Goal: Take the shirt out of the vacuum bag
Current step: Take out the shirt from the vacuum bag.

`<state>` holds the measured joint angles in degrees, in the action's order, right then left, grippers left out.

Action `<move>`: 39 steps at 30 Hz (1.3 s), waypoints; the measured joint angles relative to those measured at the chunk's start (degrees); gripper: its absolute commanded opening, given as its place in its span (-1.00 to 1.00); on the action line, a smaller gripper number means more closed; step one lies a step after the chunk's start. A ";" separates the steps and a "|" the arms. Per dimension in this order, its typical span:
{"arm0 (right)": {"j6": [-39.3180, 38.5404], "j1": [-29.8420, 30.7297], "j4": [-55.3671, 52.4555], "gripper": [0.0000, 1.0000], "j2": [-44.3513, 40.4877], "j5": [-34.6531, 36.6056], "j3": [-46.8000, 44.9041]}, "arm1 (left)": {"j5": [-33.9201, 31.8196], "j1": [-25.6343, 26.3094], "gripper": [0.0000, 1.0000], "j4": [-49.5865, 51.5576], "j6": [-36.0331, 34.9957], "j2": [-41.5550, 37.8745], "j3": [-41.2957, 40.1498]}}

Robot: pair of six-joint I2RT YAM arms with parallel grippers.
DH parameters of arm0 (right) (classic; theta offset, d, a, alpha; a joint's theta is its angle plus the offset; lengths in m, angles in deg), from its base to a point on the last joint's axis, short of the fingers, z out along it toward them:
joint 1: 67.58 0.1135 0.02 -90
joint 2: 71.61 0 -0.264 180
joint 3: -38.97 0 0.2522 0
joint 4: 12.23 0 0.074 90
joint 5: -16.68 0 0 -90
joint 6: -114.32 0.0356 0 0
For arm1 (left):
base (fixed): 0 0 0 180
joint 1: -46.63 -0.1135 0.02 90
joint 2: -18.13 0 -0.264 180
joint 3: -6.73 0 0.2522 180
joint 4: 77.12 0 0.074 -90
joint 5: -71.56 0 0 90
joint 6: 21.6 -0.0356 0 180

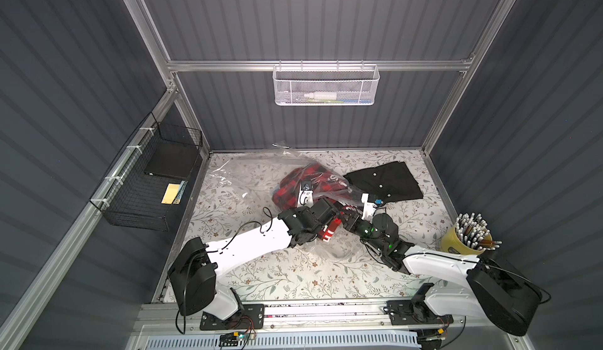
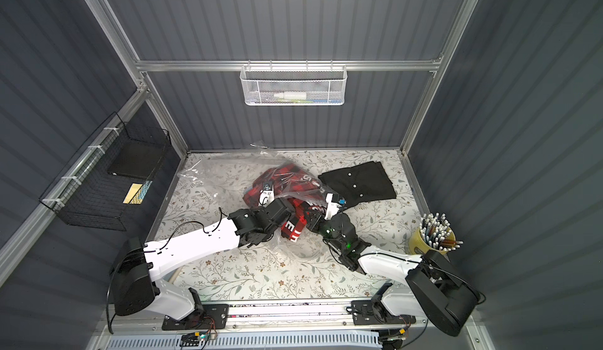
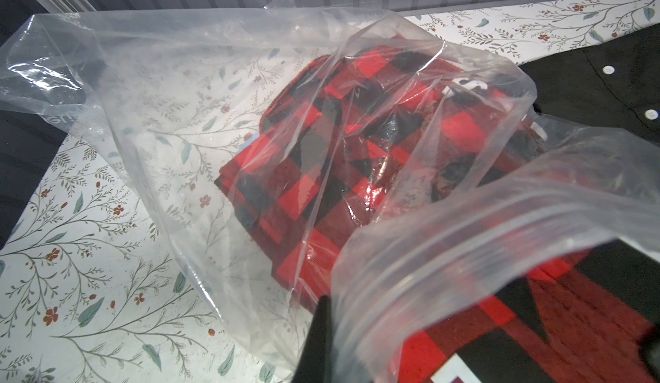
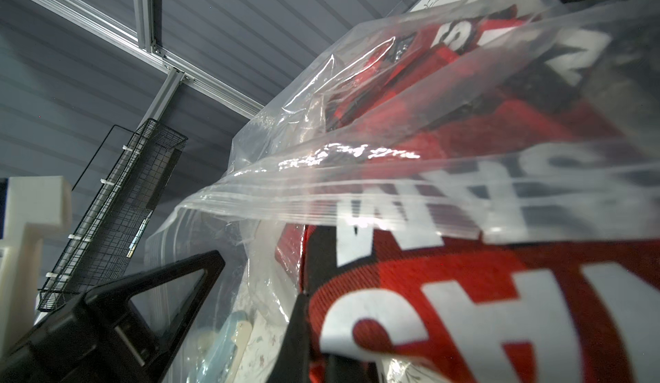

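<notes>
While the left hand (image 1: 329,216) clamps the vacuum bag (image 1: 248,175) rim and the right hand (image 1: 347,219) clamps the plaid shirt (image 1: 293,188) at table (image 1: 293,280) centre, pull toward five o'clock, mouth held wide.

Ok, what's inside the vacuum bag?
A red-and-black plaid shirt with white lettering, one end already past the zip edge of the vacuum bag. Whatever lies beneath the shirt is covered.

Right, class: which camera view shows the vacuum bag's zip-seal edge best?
The right wrist view: the zip-seal edge crosses the frame with its ridges sharp, in front of the red plaid shirt. The left wrist view shows it close but blurred. In both top views it cannot be made out among the arms.
</notes>
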<state>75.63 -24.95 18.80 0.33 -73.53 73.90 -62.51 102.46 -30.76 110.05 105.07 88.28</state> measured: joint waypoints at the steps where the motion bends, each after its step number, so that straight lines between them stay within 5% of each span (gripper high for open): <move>1: -0.15 0.02 -0.33 -1.00 -0.55 0.07 -0.24 | 0.00 0.00 -1.00 -0.07 -0.02 0.00 0.00; 26: -2.75 1.31 -20.22 -1.00 -26.88 2.62 -1.84 | 0.00 0.00 -1.00 -1.75 0.00 2.10 -0.11; 39: -5.60 1.38 -33.90 -1.00 -35.69 0.85 4.94 | 0.00 0.00 -1.00 -2.10 0.00 2.10 -0.15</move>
<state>70.03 -23.57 -15.10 -35.36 -72.67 78.84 -62.51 102.46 -32.86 110.05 107.16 88.13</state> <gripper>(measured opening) 0.071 0.047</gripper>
